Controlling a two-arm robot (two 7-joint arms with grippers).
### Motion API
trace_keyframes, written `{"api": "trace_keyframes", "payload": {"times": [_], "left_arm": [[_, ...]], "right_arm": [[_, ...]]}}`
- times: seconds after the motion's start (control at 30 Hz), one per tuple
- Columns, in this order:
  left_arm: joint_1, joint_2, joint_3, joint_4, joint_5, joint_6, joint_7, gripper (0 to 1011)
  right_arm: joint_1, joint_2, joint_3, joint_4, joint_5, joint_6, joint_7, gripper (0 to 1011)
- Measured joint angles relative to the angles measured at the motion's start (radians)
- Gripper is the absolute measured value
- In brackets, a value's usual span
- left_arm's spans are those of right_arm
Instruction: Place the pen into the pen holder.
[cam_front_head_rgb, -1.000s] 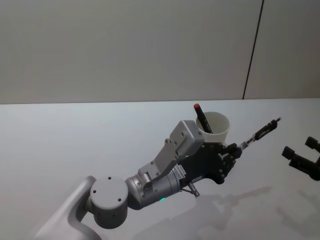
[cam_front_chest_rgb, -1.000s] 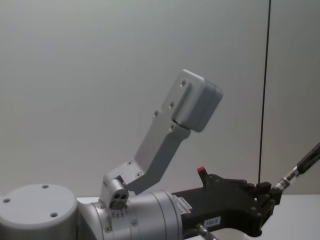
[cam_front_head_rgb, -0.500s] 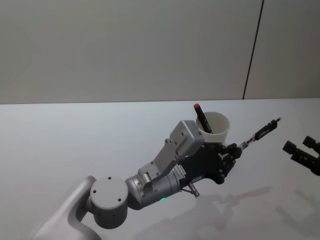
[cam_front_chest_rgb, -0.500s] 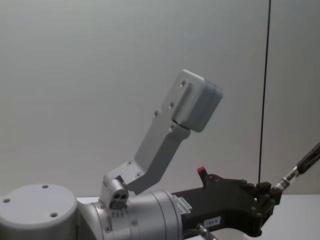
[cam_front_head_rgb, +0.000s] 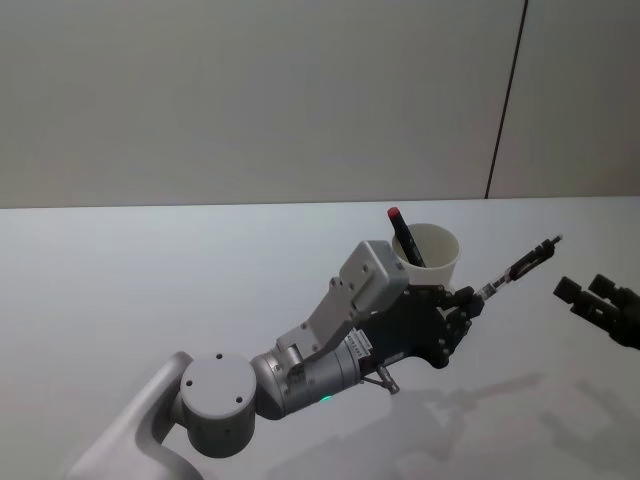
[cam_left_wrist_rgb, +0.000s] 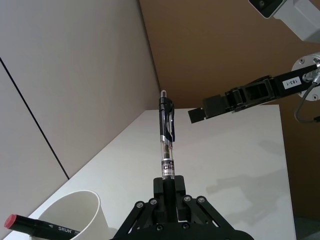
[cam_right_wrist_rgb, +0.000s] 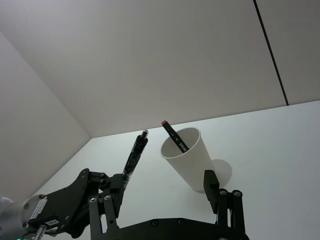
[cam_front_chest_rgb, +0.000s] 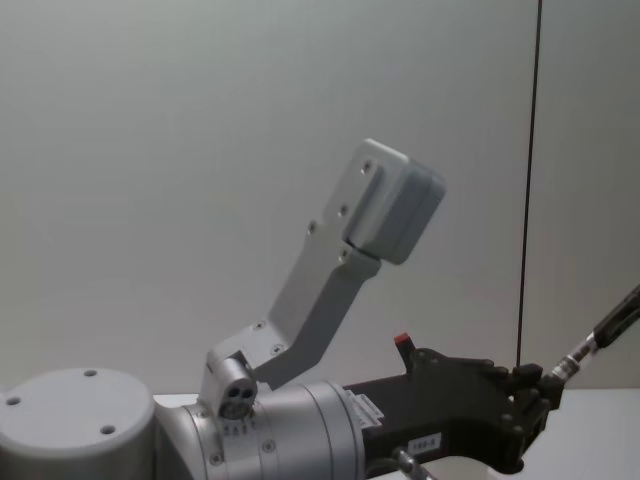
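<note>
My left pincer (cam_front_head_rgb: 462, 305) is clamped on a clear pen (cam_front_head_rgb: 520, 268), just beside the pen holder (cam_front_head_rgb: 440, 262). The black pen (cam_front_head_rgb: 405, 238) leans inside the pen holder. My right pincer (cam_front_head_rgb: 597, 300) moves nearer, fingers apart. I think I should swing the clear pen slowly over the rim and not bump it.

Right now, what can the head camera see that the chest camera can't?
Head view, not chest: the tapered white paper cup, the open right hand hovering off to its right, and the pale grey tabletop. Chest view, not head: a close side-on look at the left arm's grey camera bracket. Both: the left hand shut on a clear-and-black click pen, and the red tip of the slim black marker pen, which leans in the cup.
</note>
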Motion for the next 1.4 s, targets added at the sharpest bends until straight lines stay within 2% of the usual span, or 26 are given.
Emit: {"api": "trace_keyframes", "payload": {"times": [0.37,0.6,1.0,1.4], "left_arm": [[0.000,0.000,0.000,0.000,0.000,0.000,0.000,131],[0.000,0.000,0.000,0.000,0.000,0.000,0.000,131],[0.000,0.000,0.000,0.000,0.000,0.000,0.000,131],[0.000,0.000,0.000,0.000,0.000,0.000,0.000,130]], "right_arm": [[0.003,-0.017,-0.028,-0.011,0.039,0.009,-0.016,1002],[0.004,-0.032,-0.041,-0.014,0.066,-0.007,-0.031,1001],[0.016,-0.068,-0.072,-0.004,0.119,-0.053,-0.089,1001],[0.030,-0.084,-0.091,0.015,0.173,-0.048,-0.122,1001]]}}
